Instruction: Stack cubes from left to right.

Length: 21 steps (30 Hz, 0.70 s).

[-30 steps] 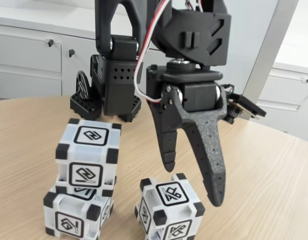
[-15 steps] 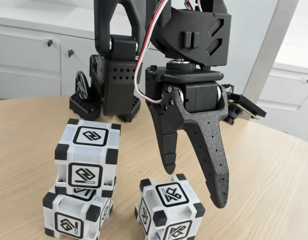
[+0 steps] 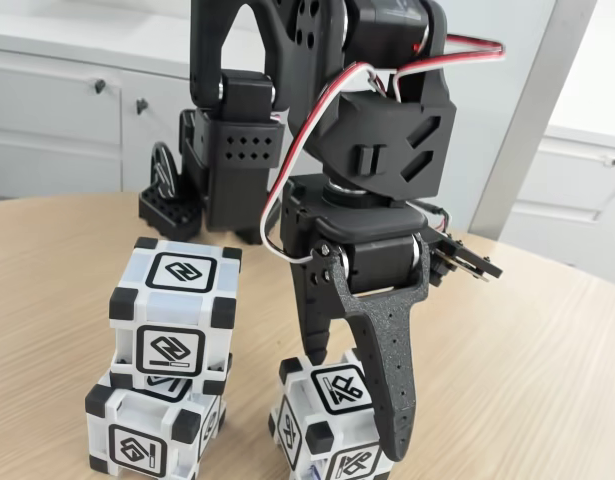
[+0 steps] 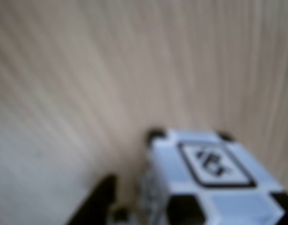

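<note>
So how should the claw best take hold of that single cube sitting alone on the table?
Probably from above, pinching two opposite flat side faces of the lone cube. It sits upright on the table, top free, beside the two-cube stack, and the gripper is open with a finger on either side of it.

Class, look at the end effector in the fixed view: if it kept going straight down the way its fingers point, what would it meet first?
Most likely the lone cube right of the two-cube stack. The end effector already straddles it with its fingers open, so the wooden table comes next; depth is uncertain.
</note>
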Motion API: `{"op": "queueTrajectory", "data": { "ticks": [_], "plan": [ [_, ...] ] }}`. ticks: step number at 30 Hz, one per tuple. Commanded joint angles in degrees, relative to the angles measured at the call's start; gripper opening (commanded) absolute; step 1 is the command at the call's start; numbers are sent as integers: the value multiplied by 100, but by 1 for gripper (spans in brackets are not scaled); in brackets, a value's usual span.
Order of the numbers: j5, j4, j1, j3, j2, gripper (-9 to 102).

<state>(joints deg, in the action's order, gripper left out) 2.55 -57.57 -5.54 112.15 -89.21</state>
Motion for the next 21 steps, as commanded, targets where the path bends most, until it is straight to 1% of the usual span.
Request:
{"op": "queueTrajectory", "data": {
  "ticks": [1, 8, 21],
  "plan": [
    [-88, 62, -62, -246, 18, 35],
    [-308, 35, -167, -158, 26, 32],
    [-316, -18, -290, -158, 18, 30]
  ]
}}
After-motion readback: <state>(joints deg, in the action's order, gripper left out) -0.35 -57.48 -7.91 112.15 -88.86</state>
